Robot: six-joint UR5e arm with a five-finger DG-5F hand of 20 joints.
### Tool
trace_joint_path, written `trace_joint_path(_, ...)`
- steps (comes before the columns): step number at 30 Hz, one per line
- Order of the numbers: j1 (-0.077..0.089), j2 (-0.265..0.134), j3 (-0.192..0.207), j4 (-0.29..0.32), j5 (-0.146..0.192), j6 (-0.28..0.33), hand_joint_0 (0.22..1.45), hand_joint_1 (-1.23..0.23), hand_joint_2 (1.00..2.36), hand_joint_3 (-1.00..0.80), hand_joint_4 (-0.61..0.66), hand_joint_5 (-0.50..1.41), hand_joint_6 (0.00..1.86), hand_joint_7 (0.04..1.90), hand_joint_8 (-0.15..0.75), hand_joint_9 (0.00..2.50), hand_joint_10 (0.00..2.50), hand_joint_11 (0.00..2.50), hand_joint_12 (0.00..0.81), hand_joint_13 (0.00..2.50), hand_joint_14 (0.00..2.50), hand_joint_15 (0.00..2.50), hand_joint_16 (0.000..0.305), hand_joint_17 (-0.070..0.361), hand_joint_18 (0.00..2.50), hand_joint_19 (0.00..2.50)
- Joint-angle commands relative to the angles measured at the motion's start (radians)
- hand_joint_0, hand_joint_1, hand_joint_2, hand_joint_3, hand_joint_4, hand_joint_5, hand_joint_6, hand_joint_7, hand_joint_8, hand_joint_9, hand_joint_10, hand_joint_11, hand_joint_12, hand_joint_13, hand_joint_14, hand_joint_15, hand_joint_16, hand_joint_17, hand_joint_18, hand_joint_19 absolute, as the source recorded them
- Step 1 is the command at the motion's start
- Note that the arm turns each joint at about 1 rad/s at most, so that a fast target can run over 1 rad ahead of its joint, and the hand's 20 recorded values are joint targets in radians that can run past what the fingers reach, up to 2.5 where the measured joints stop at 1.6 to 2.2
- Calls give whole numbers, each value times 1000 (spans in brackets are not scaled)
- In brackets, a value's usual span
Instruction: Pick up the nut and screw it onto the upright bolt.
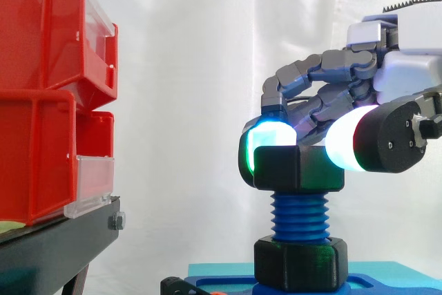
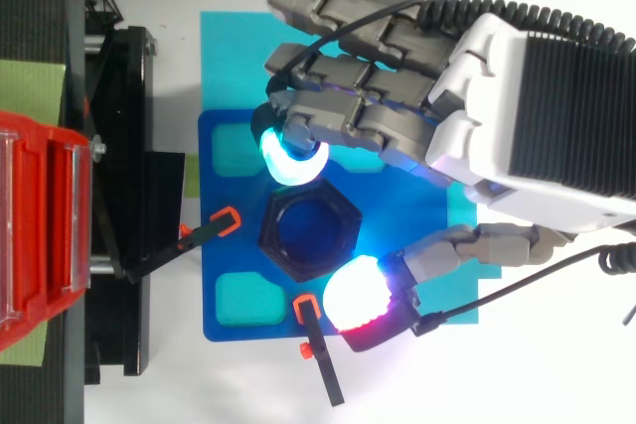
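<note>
My hand [image 2: 517, 126] has fingers and thumb curled, pinching the black nut [image 1: 298, 168] at the top of the upright blue bolt [image 1: 299, 215]. There is open room between it and the red bins [image 1: 41, 101] at the side view's left. I can't see inside the bins, but the bolt's base is in view below.

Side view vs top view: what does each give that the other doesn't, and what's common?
Side view: the height stack. The nut sits at the top of the blue bolt, with bare threads below it and a second black nut down at the base.
Top view: the layout. It gives the nut's hexagon outline, the blue plate under it and two orange-tipped clamps at the plate's edges.
Both: the robot hand pinching the nut between glowing pads on opposite sides, and the red bins on the black stand.
</note>
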Motion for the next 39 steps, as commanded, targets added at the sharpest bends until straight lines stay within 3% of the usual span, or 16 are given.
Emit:
trace_joint_path(1,-1,0,0,-1,0,0,536,-660,1000,-500,314,-160,556,1261,316,472,0,0,354,416,0,0,46,104,382,9)
trace_joint_path(39,-4,-1,-2,-16,-2,-2,531,-657,1000,-500,308,-154,534,1294,315,471,0,0,353,400,0,0,47,105,364,15)
